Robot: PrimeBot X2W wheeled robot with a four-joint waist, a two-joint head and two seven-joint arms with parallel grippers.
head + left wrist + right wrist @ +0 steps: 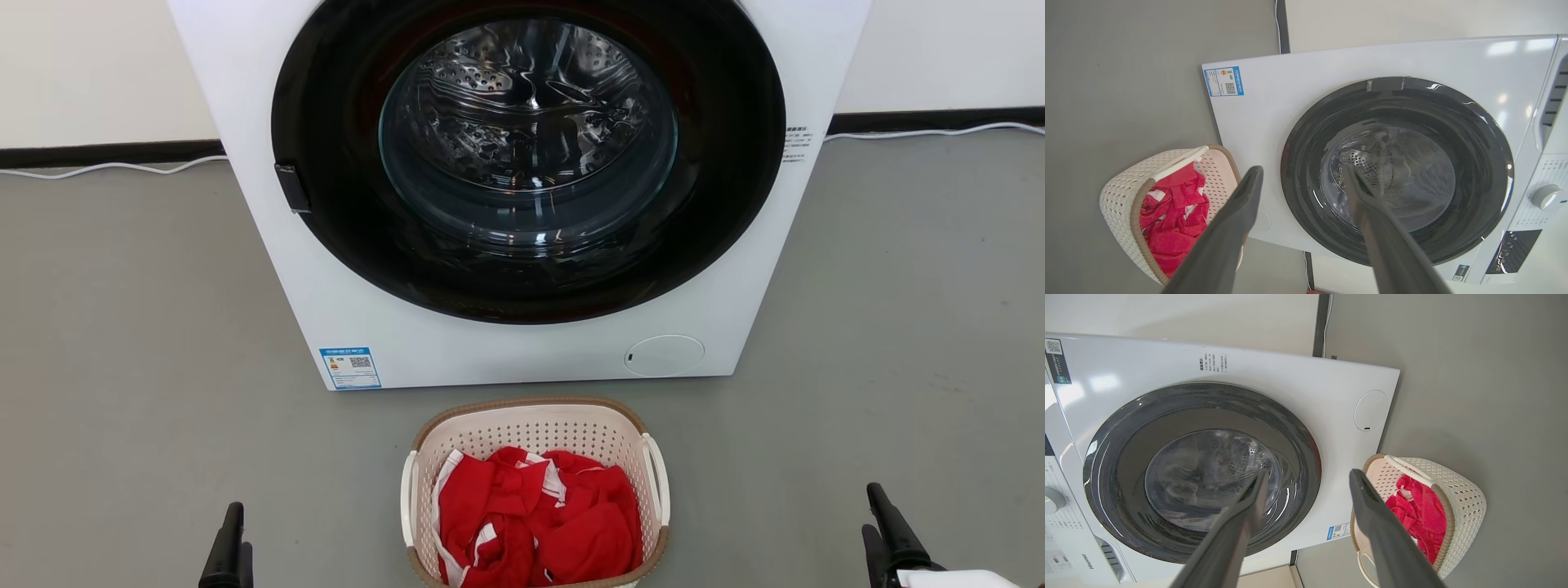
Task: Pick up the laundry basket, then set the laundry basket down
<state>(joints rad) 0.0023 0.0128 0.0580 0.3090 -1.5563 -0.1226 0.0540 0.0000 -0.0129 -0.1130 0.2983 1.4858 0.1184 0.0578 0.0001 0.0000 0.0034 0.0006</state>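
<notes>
the basket [535, 429] sits on the floor [122, 367] just in front of the washer [522, 351], with red cloth [539, 514] inside. the left end effector [1301, 169] and right end effector [1308, 475] are spread wide and empty, on either side of it.

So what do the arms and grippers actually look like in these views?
The left gripper and right gripper match. Each has two long, slim fingers, matte dark grey to black, tapering to blunt tips, with plain smooth surfaces. A white casing sits behind the right gripper's fingers, probably its wrist or forearm shell.
</notes>
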